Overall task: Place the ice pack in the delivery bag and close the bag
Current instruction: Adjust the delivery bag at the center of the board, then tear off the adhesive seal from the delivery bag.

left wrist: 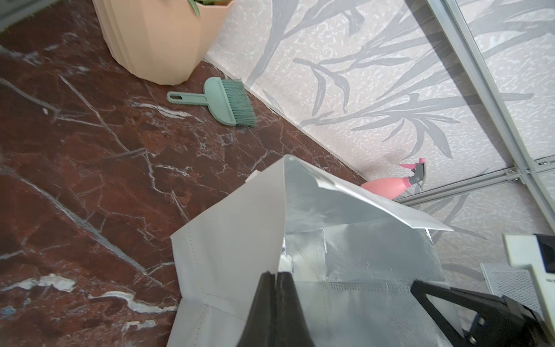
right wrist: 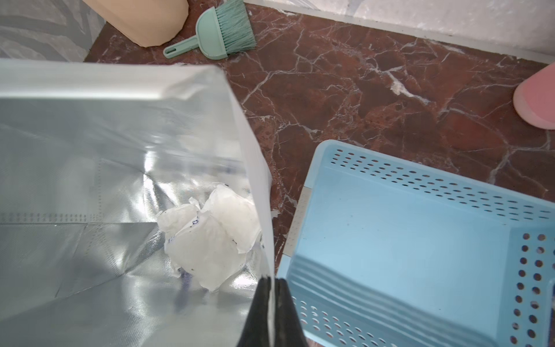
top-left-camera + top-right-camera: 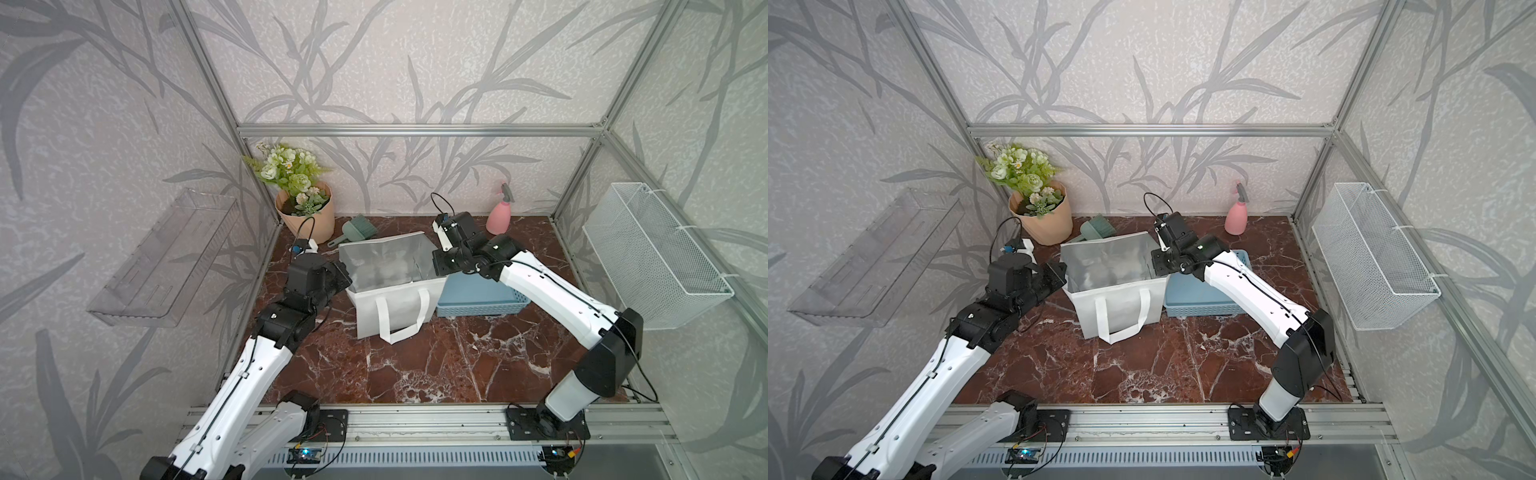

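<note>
Right wrist view shows us, on the worktop [image 2: 360, 90], the delivery bag [image 2: 90, 135] open, the ice pack [image 2: 210, 237] on its foil floor. The left pincer [image 1: 275, 278] and right pincer [image 2: 271, 284] each clamp a rim; we judge an uneven tug could topple it.

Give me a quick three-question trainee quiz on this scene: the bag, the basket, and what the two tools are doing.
1. True or false: the blue basket holds the ice packs.
2. The right tool is shut on: A the delivery bag at its wall edge; B the green brush; C the pink spray bottle.
3. What does the left tool pinch?
Key: 1 false: the basket is empty and the packs lie on the bag's foil floor. 2 A. 3 the bag's opposite wall edge.
</note>
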Motion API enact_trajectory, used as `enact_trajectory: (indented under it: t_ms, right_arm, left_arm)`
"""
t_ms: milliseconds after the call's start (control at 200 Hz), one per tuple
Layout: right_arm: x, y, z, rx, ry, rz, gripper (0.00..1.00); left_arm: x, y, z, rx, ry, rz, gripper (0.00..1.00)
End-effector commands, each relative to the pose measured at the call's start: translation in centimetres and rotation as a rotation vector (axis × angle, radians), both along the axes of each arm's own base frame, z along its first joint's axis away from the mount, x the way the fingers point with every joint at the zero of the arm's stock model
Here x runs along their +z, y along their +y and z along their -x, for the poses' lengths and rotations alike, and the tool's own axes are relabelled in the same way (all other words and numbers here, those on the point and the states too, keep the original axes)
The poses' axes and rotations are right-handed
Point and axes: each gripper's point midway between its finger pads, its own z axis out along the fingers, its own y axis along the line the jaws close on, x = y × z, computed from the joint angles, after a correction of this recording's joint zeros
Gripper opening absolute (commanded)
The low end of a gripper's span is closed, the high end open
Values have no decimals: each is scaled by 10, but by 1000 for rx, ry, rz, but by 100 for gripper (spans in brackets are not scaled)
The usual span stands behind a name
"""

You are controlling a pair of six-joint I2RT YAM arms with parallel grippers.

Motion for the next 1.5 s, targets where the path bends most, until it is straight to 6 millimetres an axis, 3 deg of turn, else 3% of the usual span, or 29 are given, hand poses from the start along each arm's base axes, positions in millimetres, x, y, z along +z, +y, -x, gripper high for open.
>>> enact_trajectory:
  t_ms: [0,160,190,395,535,660,760,950,1350,1495]
  right_arm:
    - [12,-19,-14,-1,-14,14,0]
    - [16,-33,-33,-7,-25,23,0]
    - [6,-34,-40,-9,-8,41,0]
    - [6,-38,-69,31,-38,78,0]
    - [2,-39,-82,51,-24,69,0]
    - [-2,-31,-85,92,-10,24,0]
    - [-2,-24,-85,116,-1,-1,0]
    - [5,-19,-87,125,-15,-30,0]
    - [8,-8,-82,164,-13,-39,1]
    - [5,-5,-81,169,-7,-27,2]
  left_arm:
    - [-7,-18,5,-33,29,104,0]
    - [-12,-45,11,-99,33,136,0]
    - [-12,-49,11,-107,32,137,0]
    - [-12,-78,16,-166,26,120,1]
    - [-11,-70,16,-142,27,54,35]
    - [5,-51,17,-125,-24,-97,45]
    - [32,-42,17,-175,-82,-257,59]
    - [65,-45,8,-321,-98,-534,61]
    - [53,-83,-31,-559,-1,-765,54]
    - [66,-91,-36,-565,-26,-739,50]
